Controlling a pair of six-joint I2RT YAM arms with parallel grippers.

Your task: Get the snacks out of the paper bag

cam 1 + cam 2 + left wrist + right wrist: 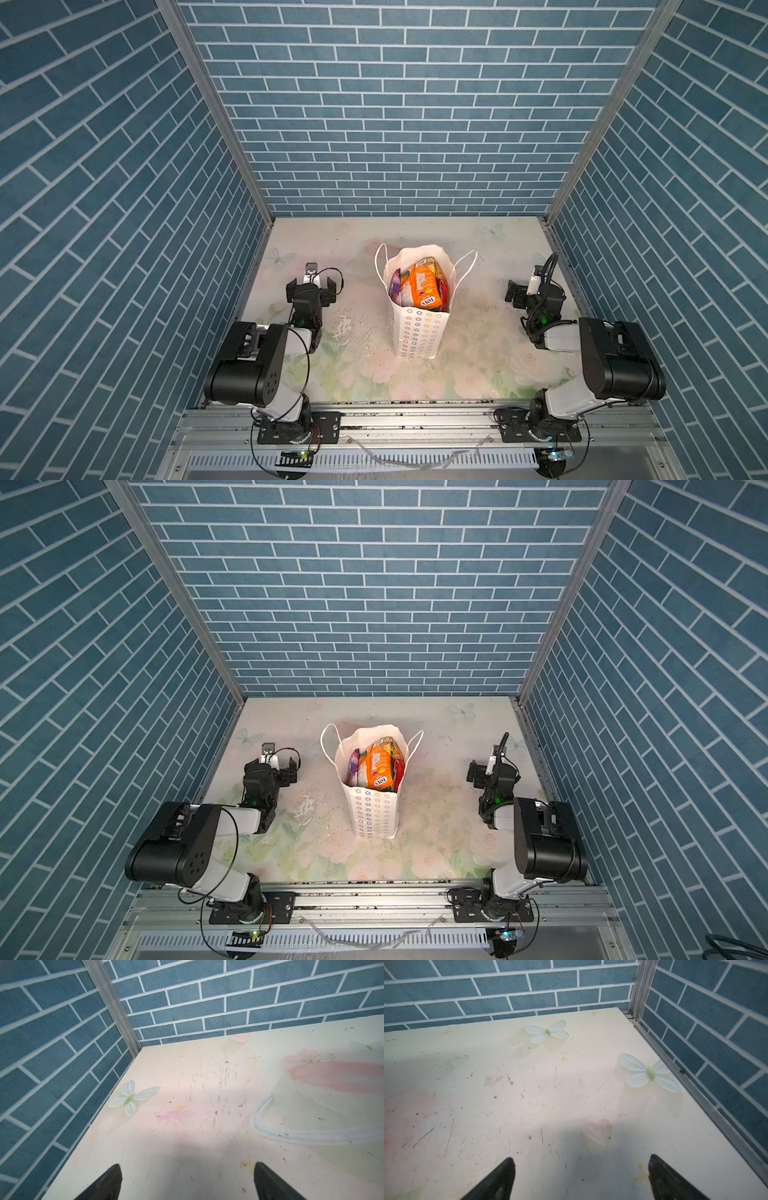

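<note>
White paper bag (419, 332) stands upright mid-way on the table (478, 249), one only, with at least three snacks (424, 286) inside: orange, purple, red. Two arms fold low: left gripper (311, 286) at its nine o'clock, right gripper (581, 1159) at three, both spread wide, empty, well apart from it.

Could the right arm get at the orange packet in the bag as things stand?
Probably yes: the paper bag stands upright, mouth open, the orange packet topmost, and nothing stands between it and the open right gripper.
</note>
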